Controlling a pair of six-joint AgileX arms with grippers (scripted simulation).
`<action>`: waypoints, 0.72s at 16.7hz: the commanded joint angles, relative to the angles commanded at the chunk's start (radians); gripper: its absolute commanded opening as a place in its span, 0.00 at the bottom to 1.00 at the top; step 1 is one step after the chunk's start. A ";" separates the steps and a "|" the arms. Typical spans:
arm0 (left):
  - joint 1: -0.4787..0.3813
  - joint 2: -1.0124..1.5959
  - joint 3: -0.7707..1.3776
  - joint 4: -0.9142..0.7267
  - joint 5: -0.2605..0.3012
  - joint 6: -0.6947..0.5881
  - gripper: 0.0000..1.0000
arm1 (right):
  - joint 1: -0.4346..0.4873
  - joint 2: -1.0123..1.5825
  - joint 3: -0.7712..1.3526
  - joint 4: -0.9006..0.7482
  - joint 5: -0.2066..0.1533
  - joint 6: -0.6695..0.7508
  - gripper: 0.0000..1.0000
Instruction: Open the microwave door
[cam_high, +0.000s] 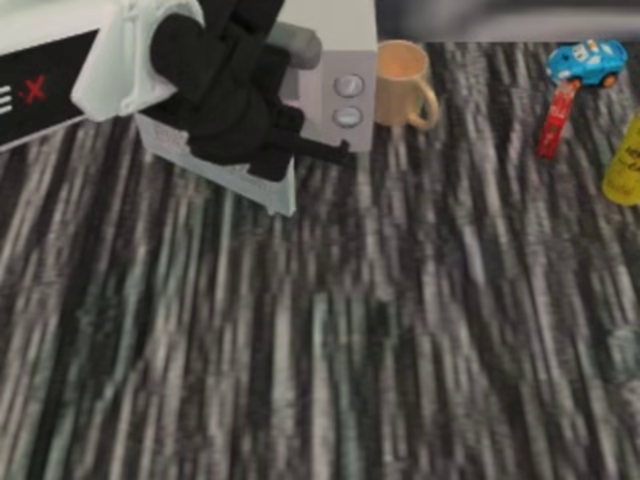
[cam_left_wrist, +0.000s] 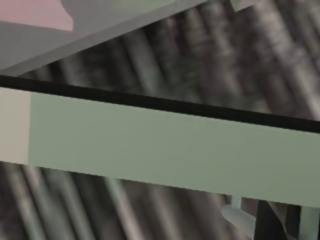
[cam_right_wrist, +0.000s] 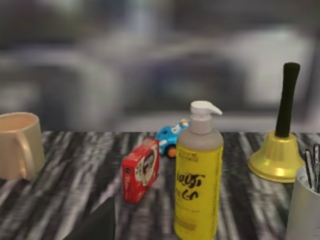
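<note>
Left claw (cam_high: 335, 152) at microwave door (cam_high: 255, 185) — swung ajar, microwave (cam_high: 345, 75) behind

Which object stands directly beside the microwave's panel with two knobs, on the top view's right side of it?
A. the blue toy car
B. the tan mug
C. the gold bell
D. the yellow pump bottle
B: the tan mug stands right next to the microwave, while the other objects are farther right.

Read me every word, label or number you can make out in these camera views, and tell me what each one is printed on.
"E" and a red "X": on the black stripe of the white left arm, cut off by the frame edge.
Yellow pump bottle: black lettering, too blurred to read.
Red box: printed label, too blurred to read.
Microwave: no text visible by its knobs.
</note>
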 joint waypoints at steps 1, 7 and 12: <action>0.005 -0.009 -0.014 0.002 0.009 0.017 0.00 | 0.000 0.000 0.000 0.000 0.000 0.000 1.00; 0.036 -0.063 -0.078 0.015 0.059 0.112 0.00 | 0.000 0.000 0.000 0.000 0.000 0.000 1.00; 0.036 -0.063 -0.078 0.015 0.059 0.112 0.00 | 0.000 0.000 0.000 0.000 0.000 0.000 1.00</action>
